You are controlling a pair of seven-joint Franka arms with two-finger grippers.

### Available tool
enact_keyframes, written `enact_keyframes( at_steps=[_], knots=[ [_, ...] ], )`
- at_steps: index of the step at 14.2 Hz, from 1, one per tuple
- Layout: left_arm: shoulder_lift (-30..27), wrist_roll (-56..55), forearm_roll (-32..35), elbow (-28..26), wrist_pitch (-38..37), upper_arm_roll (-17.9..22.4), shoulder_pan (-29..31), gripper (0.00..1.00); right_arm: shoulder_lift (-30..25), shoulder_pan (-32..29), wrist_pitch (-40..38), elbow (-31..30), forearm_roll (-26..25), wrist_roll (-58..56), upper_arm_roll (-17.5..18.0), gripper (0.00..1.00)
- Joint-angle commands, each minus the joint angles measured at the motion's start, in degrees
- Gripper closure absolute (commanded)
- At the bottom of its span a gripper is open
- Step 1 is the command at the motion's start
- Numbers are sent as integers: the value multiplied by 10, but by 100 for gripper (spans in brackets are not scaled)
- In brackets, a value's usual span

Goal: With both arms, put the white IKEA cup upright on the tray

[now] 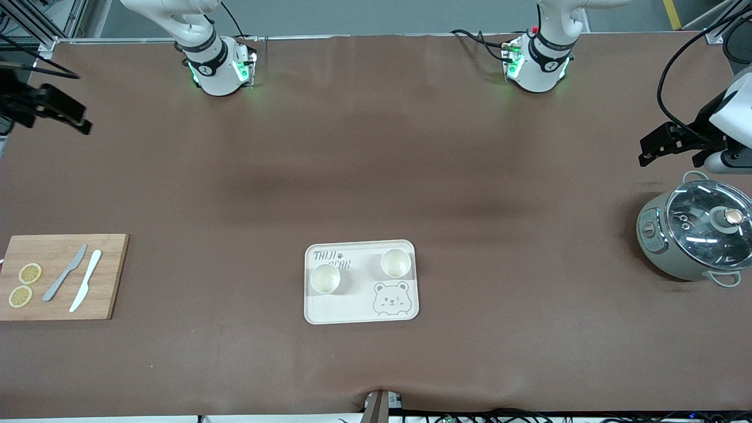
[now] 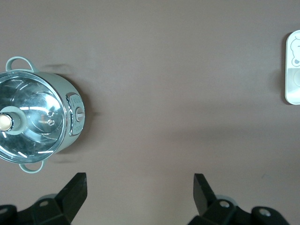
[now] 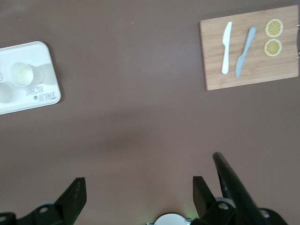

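Brown matting covers the whole table (image 1: 376, 176), and near its front edge, at about 6 o'clock from the centre, lies the cream tray (image 1: 352, 308) with the bear face and the "TAIJI BEAR" lettering. Two white cups stand upright on the tray: one cup (image 1: 325, 278) toward the right arm's end, partly covering the lettering, and a second cup (image 1: 395, 262) toward the left arm's end, a little farther from the front camera. They are apart from each other. In the left wrist view only one edge of the tray shows; the rest is cut off by the frame.

Toward the right arm's end, at about 9 o'clock from the tray, lies a bamboo cutting board (image 1: 106, 276) with a grey knife (image 1: 64, 272), a white knife (image 1: 86, 288) and two lemon slices (image 1: 24, 285) on it; its outer corner is cut off at the frame edge. At about 3 o'clock, well apart from the tray, stands a pale green pot (image 1: 696, 235) with a glass lid (image 1: 708, 225).

The left gripper (image 1: 670, 144) hangs above the table just beside the pot, fingers spread and holding nothing. The right gripper (image 1: 50, 108) moves above the table edge at the right arm's end, fingers also spread and empty, and part of it is lost at the frame border.
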Motion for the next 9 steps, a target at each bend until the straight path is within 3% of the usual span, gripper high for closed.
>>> enact_keyframes(
  at_steps=[1,9],
  knots=[
    [-10,10,5,-10,6,-1,1,0,-7,-60,45,-46,11,-67,8,0],
    [-10,11,5,-10,6,-1,1,0,19,-73,60,-48,4,-72,8,0]
  ],
)
